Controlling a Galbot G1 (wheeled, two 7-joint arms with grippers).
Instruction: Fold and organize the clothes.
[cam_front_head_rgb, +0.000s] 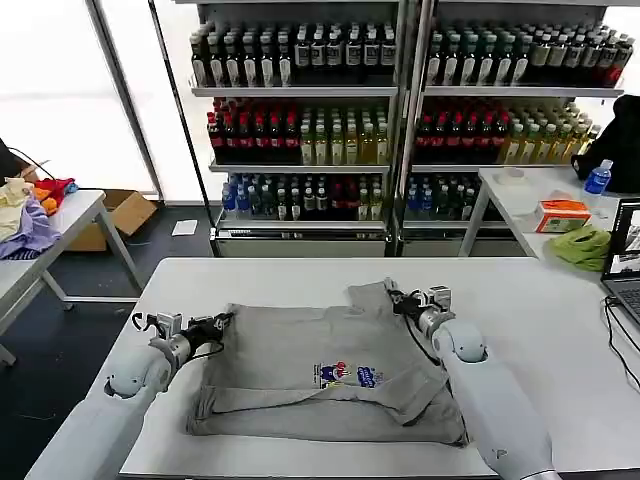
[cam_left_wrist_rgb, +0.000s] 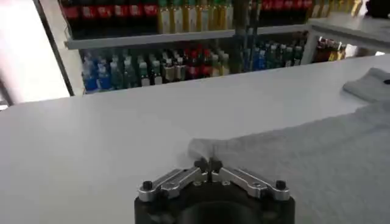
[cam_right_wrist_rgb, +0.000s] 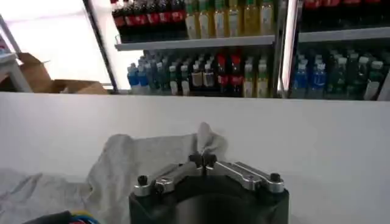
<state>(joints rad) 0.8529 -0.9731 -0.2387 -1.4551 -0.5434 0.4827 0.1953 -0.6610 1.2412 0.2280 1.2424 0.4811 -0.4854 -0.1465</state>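
Shirt (cam_front_head_rgb: 320, 375), light grey soft knit with a small multicoloured chest print (cam_front_head_rgb: 347, 376), lies partly folded and rumpled on the smooth white counter (cam_front_head_rgb: 540, 330), its lower edge doubled into a thick band. The left gripper (cam_front_head_rgb: 222, 323) has its jaws together, pinching the shirt's far-left corner. The right gripper (cam_front_head_rgb: 396, 297) has its jaws clamped on a raised peak of cloth at the shirt's far corner. Shelves (cam_front_head_rgb: 400, 90) of bottled drinks stand behind the counter.
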